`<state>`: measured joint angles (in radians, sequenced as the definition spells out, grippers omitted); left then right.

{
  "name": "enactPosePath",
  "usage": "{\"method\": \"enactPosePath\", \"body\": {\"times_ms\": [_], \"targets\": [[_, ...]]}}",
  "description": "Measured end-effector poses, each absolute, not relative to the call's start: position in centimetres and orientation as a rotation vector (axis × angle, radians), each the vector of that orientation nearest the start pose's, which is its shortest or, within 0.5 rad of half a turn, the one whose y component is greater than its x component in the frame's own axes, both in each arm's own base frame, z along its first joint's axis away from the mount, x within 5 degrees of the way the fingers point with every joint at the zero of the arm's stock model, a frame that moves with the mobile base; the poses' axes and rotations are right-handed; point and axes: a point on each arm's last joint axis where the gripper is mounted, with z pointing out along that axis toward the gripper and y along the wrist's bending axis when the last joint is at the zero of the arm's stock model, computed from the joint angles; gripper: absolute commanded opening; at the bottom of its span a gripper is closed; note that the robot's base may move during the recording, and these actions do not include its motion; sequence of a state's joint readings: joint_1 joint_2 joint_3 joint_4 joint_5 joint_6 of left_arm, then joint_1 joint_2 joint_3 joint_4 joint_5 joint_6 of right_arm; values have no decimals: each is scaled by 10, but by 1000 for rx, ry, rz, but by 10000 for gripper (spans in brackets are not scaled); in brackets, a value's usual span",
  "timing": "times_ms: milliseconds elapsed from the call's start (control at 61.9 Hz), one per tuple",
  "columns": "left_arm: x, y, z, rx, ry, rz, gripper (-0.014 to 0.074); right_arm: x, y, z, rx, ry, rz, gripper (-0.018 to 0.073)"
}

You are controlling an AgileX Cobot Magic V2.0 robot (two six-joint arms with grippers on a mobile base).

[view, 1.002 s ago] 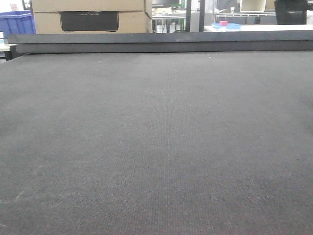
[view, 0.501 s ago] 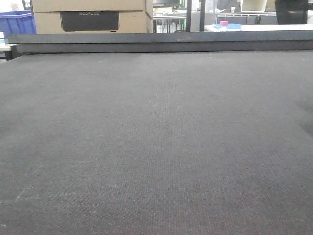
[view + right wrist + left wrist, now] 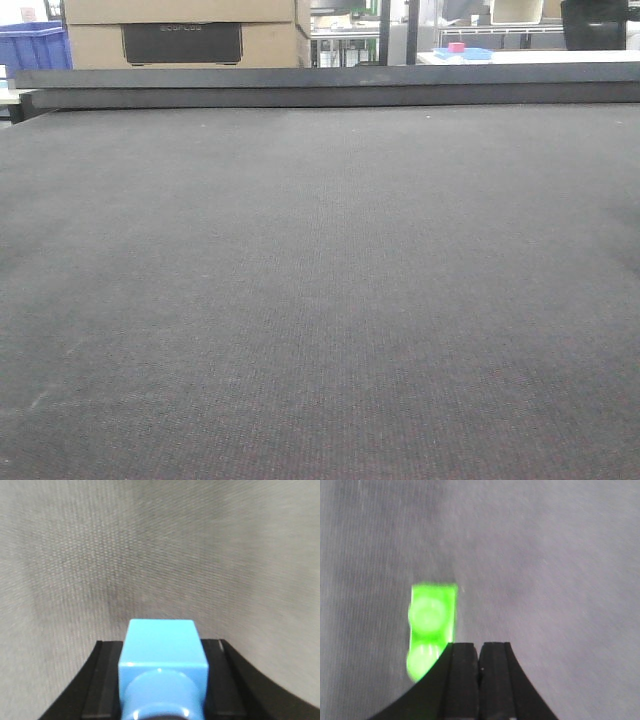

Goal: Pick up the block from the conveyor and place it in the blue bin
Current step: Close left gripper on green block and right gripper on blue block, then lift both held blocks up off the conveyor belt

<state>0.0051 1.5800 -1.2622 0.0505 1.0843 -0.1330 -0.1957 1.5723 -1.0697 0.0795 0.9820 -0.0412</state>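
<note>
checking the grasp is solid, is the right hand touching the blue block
Touching. The right wrist view shows the blue block clamped between the black fingers of the right hand, both flush against its sides, no gap.

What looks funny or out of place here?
The left gripper is shut on nothing, while a blurry green block lies on the conveyor just beside it, not in its grasp. The right gripper holds a blue block squarely. Nothing looks spilled or broken.

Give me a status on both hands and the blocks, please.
Left hand shut, empty. Green block on conveyor beside it. Right hand shut on blue block. Nothing blocking.
</note>
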Motion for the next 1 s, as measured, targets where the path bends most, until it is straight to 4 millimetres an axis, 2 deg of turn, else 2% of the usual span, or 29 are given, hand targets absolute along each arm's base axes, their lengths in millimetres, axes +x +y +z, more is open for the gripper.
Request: {"method": "enactPosePath", "body": {"times_ms": [81,162,259,469,630,808,889,1002], "targets": [[316,7,276,-165,2893,62,256,288,-51,235,285,2953,74,-162],[316,8,273,-158,2901,80,379,288,-51,235,287,2958,77,-162],[313,9,267,-147,2922,111,437,288,-51,235,287,2958,77,-162],[308,12,243,-136,2951,133,399,288,-51,235,287,2958,78,-162],[316,14,226,-150,2938,112,392,288,-50,235,290,2957,83,-162],[323,15,211,-143,2960,116,318,288,-50,235,290,2957,83,-162],[324,15,208,-139,2965,121,223,288,-50,235,290,2957,83,-162],[324,15,208,-135,2961,126,8,288,-50,235,291,2956,86,-162]]}}
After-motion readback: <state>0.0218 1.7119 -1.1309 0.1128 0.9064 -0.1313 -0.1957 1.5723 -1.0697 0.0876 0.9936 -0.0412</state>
